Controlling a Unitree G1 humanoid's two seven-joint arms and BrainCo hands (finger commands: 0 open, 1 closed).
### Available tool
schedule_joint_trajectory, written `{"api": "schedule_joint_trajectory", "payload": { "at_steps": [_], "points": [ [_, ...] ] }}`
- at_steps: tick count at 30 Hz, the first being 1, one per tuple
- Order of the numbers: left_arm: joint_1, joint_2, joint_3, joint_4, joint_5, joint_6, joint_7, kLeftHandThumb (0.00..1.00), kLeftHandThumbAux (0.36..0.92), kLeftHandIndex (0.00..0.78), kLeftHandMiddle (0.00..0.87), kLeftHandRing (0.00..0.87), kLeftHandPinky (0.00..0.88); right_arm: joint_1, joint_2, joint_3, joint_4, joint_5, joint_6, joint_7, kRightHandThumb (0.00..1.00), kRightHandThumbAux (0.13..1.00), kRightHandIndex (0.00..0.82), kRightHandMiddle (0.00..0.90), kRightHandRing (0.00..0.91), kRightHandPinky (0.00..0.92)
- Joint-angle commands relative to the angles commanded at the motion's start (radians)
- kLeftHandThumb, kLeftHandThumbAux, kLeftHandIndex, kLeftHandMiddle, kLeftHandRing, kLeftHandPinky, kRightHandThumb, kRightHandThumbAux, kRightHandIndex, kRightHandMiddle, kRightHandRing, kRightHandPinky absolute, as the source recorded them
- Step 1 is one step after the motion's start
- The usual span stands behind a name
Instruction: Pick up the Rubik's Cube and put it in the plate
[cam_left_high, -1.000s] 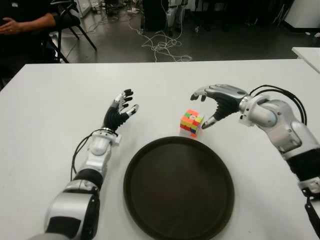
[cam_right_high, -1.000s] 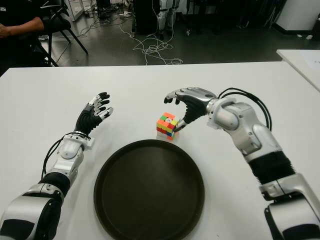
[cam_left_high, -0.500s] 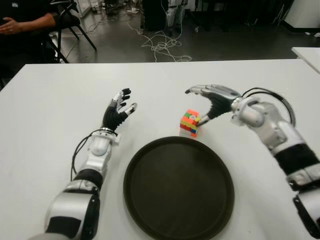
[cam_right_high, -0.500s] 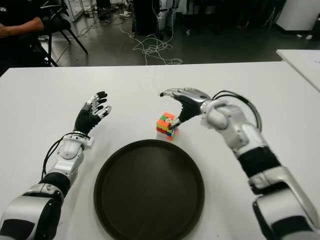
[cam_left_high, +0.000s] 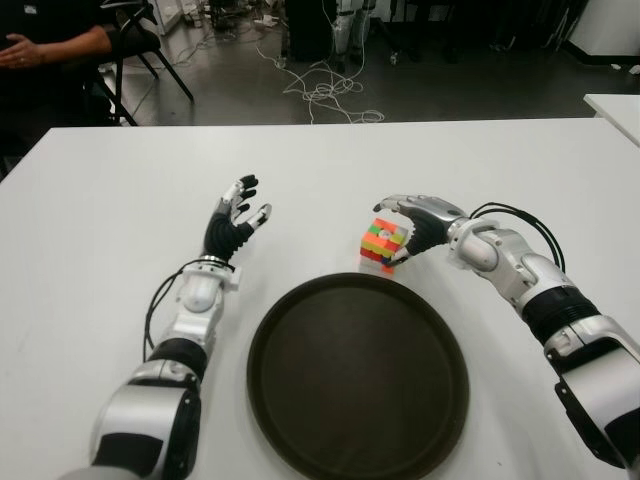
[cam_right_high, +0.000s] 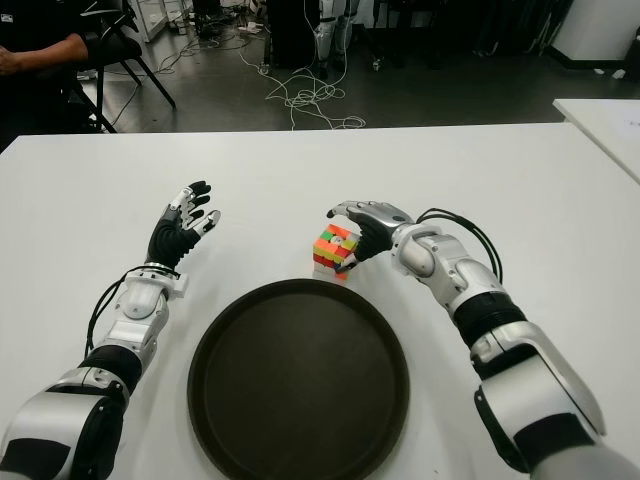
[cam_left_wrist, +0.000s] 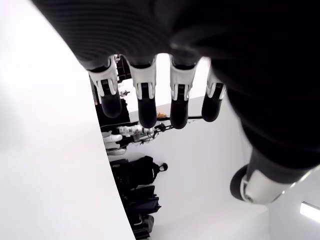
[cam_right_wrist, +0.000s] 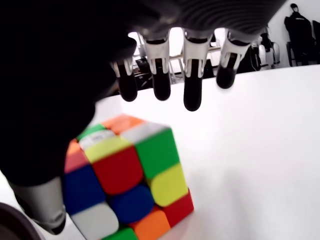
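cube (cam_left_high: 383, 243) on white table (cam_left_high: 90, 200), just behind plate (cam_left_high: 357, 374) rim | right hand (cam_left_high: 415, 222) cupped over cube, fingers spread, not gripping | left hand (cam_left_high: 234, 220) left of cube, fingers relaxed, empty | person (cam_left_high: 45, 45) seated beyond table

count on white table (cam_left_high: 90, 200): one rubik's cube (cam_left_high: 381, 243), scrambled. one round dark plate (cam_left_high: 357, 375). two robot hands: left hand (cam_left_high: 236, 221), right hand (cam_left_high: 418, 222). second white table (cam_left_high: 615, 105): one, corner only visible, far right. on floor beyond: one person (cam_left_high: 55, 45), partly in view at far left; one black chair (cam_left_high: 145, 42); cable tangle (cam_left_high: 325, 92), number of cables cannot be told.
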Motion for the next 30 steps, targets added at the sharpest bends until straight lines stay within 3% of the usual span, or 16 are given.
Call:
{"api": "schedule_joint_trajectory", "payload": {
  "at_steps": [17,30],
  "points": [
    [-0.001,-0.002,0.000,-0.002,-0.002,0.004,0.002,0.002,0.669,0.145,0.153,0.088,0.051,0.008,0.002,0.001,-0.031,0.001,0.043,0.041,0.000,0.721,0.200,0.240,0.262,0.285],
    [0.000,-0.002,0.002,-0.003,-0.008,0.002,-0.010,0.000,0.659,0.135,0.146,0.084,0.051,0.013,0.003,0.010,-0.034,-0.001,0.028,0.053,0.000,0.734,0.227,0.260,0.288,0.327]
  ]
}}
